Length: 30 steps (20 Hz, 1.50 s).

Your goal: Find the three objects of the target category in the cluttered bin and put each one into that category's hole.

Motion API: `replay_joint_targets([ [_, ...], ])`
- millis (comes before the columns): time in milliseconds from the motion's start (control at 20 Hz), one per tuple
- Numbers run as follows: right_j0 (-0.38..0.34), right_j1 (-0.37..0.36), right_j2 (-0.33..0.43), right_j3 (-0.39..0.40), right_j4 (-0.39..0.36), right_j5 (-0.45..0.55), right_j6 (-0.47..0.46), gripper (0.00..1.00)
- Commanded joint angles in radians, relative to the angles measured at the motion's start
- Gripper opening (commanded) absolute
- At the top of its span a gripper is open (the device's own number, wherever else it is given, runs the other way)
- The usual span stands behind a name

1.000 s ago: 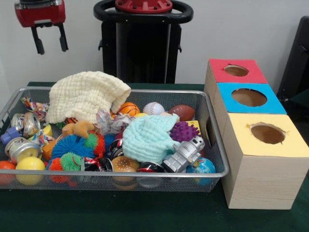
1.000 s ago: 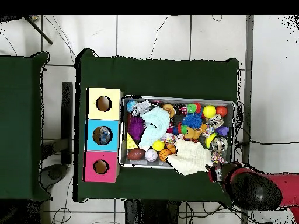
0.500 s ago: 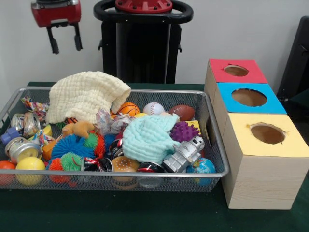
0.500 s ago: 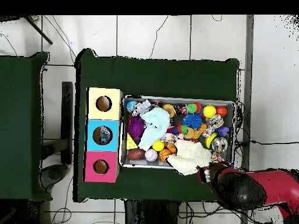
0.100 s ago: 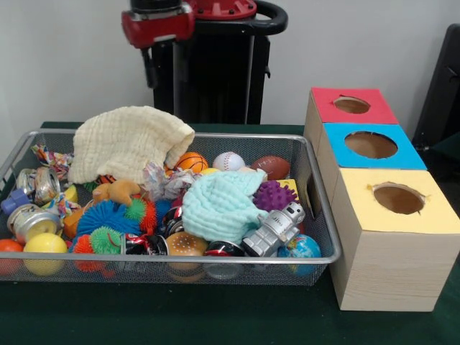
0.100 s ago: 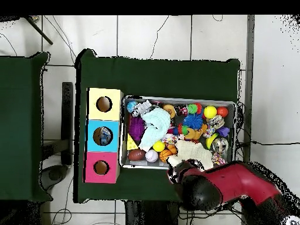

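Two half-second steps have carried the red and black end effector point(image 5: 159, 66) sideways, from above the wire mesh bin's point(image 5: 320, 210) cans-and-rope end to a point high above its far rim, in front of the black pedestal. In the overhead view the red arm point(image 6: 231, 183) has likewise swung along the bin's edge and now covers part of the cream waffle-weave cloth point(image 5: 126, 140). The end effector's fingers are apart, and it carries nothing. Nothing in the bin has shifted, so no item has been sorted in this stretch. The move looks like a repositioning over the ball cluster. The small orange basketball point(image 5: 191, 162), white baseball point(image 5: 228, 160) and brown football point(image 5: 272, 167) lie in a row by the far wall, the basketball touching the cream cloth's edge (three of a kind, so likely the target set, though that is a guess). The red-topped box point(image 5: 323, 100), blue-topped box point(image 5: 338, 154) and yellow-topped box point(image 5: 431, 215) stand just beside the bin on the dark green tabletop point(image 5: 215, 320). A descent onto one ball seems the next need.
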Motion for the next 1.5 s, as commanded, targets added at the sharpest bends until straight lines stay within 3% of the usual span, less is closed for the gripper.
replay_joint_targets([
  [50,0.149,-0.006,-0.227,0.066,-0.069,-0.135,0.382,1.00],
  [500,0.378,0.061,-0.488,0.031,-0.075,-0.300,0.467,1.00],
  [700,0.423,0.100,-0.549,0.003,-0.050,-0.345,0.457,1.00],
  [1150,0.403,0.106,-0.496,-0.081,0.053,-0.245,0.325,1.00],
  [1500,0.386,0.131,-0.483,-0.127,0.076,-0.210,0.280,1.00],
])
